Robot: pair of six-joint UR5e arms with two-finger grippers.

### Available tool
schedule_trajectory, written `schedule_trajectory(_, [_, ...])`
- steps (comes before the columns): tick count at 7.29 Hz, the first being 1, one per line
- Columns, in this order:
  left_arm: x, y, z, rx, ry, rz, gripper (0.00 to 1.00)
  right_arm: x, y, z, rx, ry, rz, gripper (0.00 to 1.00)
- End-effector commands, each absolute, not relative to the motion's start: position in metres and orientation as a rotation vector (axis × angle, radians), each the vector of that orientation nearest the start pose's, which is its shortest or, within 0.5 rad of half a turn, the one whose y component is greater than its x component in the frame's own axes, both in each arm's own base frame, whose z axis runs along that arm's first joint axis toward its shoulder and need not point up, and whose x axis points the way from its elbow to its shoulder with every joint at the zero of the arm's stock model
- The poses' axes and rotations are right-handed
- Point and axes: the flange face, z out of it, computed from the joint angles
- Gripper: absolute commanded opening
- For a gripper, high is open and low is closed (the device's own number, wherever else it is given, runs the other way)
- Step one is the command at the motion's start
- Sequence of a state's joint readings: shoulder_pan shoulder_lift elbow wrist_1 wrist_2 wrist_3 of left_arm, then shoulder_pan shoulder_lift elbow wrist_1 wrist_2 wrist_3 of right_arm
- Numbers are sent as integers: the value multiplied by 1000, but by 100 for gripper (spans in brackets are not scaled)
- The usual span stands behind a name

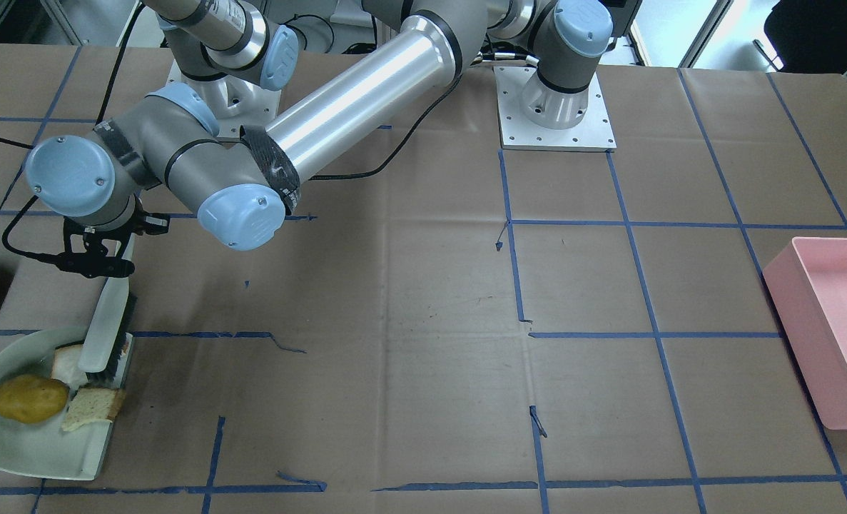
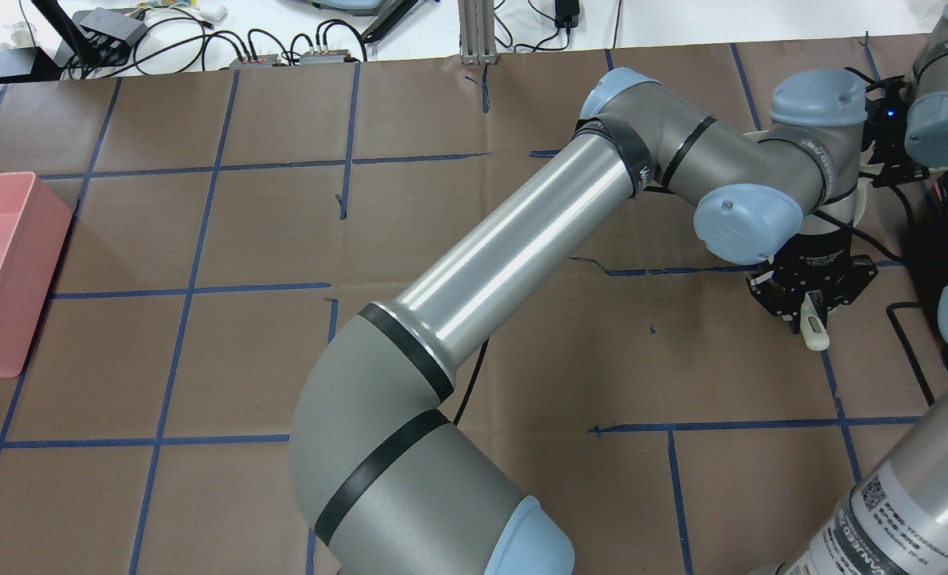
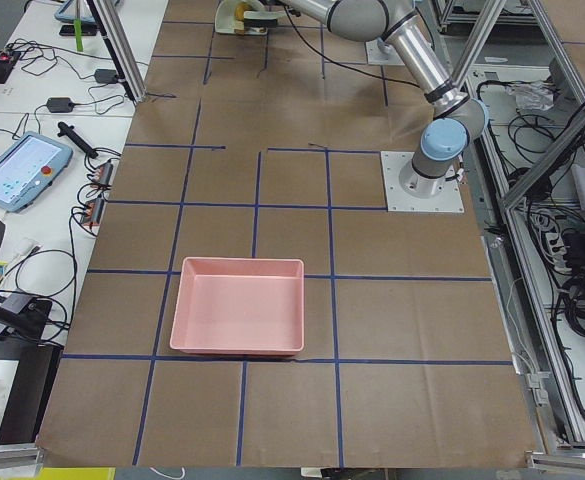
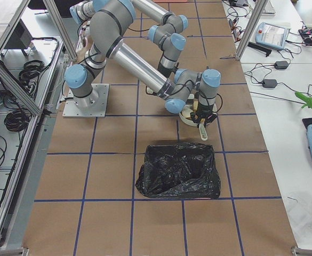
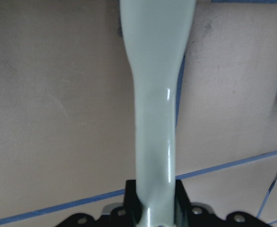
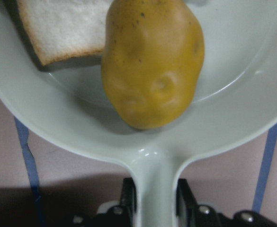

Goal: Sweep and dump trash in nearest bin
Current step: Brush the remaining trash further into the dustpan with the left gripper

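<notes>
Brown table, left tool gripping brush, right tool gripping dustpan

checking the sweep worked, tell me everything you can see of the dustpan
The dustpan is pale green, glossy and plastic-looking, with a rounded back wall and a straight open lip. It seems to lie flat on the table. The right gripper is shut on its handle. Inside lie a potato and two bread pieces. The brush sits at its lip.
</notes>
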State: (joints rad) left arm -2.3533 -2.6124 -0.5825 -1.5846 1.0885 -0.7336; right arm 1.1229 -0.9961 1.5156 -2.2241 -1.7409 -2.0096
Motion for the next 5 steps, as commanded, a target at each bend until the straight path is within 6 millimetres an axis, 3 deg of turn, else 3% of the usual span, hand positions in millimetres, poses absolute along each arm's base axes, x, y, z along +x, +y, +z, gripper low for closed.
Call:
schedule_trajectory(1, [-701,-478,283,9,3325,645,0,-189,-666,239,-2301,2360,157,0])
schedule_trajectory(3, [-690,-494,261,-5,3243,481,0,-189,-666,239,-2298,2355,154,0])
schedule_trajectory(5, [-662,-522,271,-40,3215,416,0,-188,-666,238,-2293,2351,126,0])
